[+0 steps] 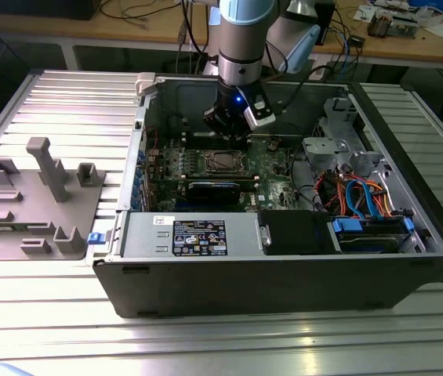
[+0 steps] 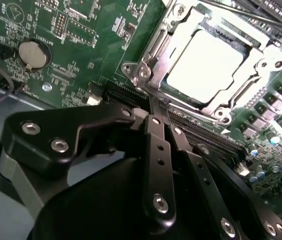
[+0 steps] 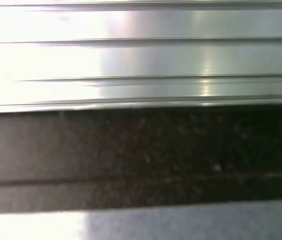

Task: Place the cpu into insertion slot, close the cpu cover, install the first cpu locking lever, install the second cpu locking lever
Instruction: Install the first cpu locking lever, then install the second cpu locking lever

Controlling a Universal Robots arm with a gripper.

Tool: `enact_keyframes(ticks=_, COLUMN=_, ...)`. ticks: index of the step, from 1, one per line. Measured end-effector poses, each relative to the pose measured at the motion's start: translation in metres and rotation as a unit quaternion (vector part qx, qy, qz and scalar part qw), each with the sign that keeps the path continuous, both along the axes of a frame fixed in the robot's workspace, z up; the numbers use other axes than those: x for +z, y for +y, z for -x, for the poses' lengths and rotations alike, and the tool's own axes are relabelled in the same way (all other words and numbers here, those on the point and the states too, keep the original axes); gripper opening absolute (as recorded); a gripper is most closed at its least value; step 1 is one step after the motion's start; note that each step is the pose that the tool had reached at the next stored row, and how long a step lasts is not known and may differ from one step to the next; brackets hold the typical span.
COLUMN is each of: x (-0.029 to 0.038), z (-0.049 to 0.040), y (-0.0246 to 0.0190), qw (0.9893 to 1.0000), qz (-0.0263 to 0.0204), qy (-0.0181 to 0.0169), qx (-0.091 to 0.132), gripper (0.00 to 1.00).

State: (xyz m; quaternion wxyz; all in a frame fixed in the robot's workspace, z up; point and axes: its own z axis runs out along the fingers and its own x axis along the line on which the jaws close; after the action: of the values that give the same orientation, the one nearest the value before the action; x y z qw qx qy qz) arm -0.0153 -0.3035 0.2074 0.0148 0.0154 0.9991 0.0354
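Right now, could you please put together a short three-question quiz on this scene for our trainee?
1. True or false: the cpu sits in the insertion slot with the cpu cover lying over its edges.
2. In the exterior view, the end effector hangs over: A) the drive cables, B) the green board beside the socket, C) the grey fixture outside the case.
3. In the second wrist view, which round silver part sits on the board away from the socket?

Key: 1 true; 2 B; 3 the coin battery.

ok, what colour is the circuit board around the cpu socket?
Green, with small silver and black parts on it; the circuit board shows best in the second wrist view.
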Motion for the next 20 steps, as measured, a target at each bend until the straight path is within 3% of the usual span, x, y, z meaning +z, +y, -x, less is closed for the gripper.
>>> enact_keyframes(ticks=6, x=-0.0004, z=0.0001, y=-0.005, qw=1.0, qz=0.0009, qy=0.0001, qx=0.0, gripper=0.11)
enact_keyframes(ticks=20, x=-0.0005, z=0.0001, y=-0.0057, qw=1.0, qz=0.0009, qy=0.0, qx=0.0, gripper=0.11)
